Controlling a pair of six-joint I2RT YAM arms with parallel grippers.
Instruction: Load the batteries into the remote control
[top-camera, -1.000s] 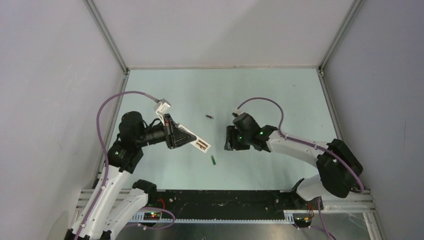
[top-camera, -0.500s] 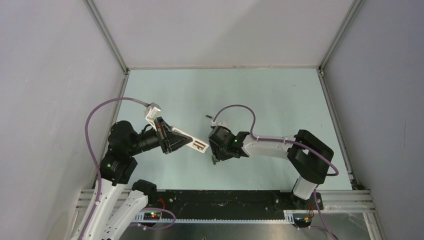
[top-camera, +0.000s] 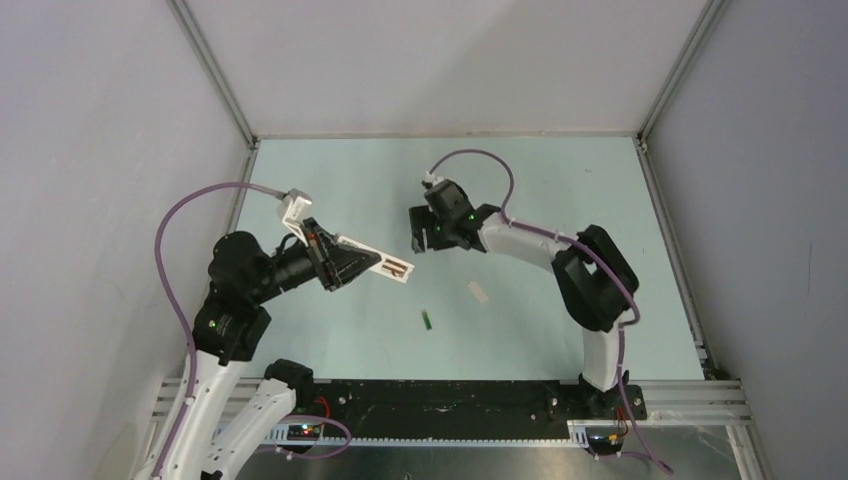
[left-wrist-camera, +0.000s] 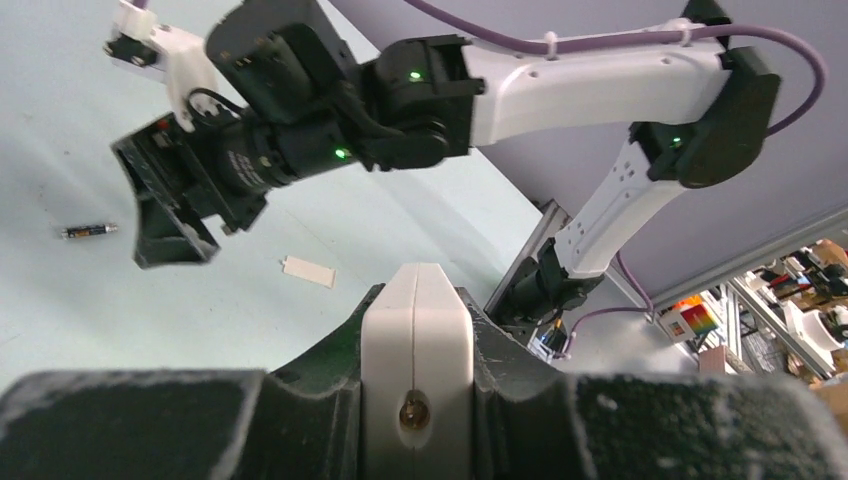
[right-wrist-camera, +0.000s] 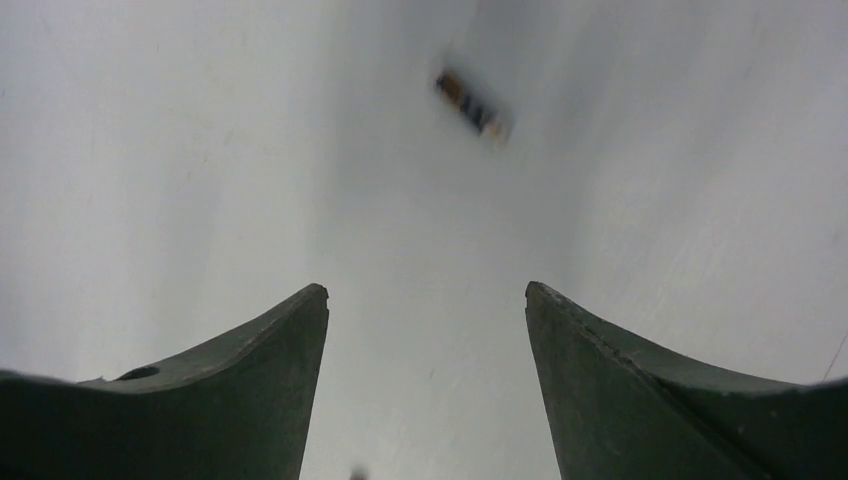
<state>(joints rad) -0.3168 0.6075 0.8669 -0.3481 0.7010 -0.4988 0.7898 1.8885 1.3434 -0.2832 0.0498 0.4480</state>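
Left gripper (top-camera: 352, 262), left of centre in the top view, is clamped on the remote control (top-camera: 385, 264). The white bar is held clear of the table (top-camera: 560, 180) and sticks out to the right, its recessed bay with coppery contacts facing up. Right gripper (top-camera: 420, 234) sits just above centre, low over the table, jaws apart with nothing between them. Blackish battery (right-wrist-camera: 472, 103) lies flat on the table just ahead of those jaws, blurred, in the upper middle of the right wrist view. Green battery (top-camera: 427, 320) lies flat below centre in the top view, well apart from both grippers. A small white strip (top-camera: 479, 292) lies to its upper right.
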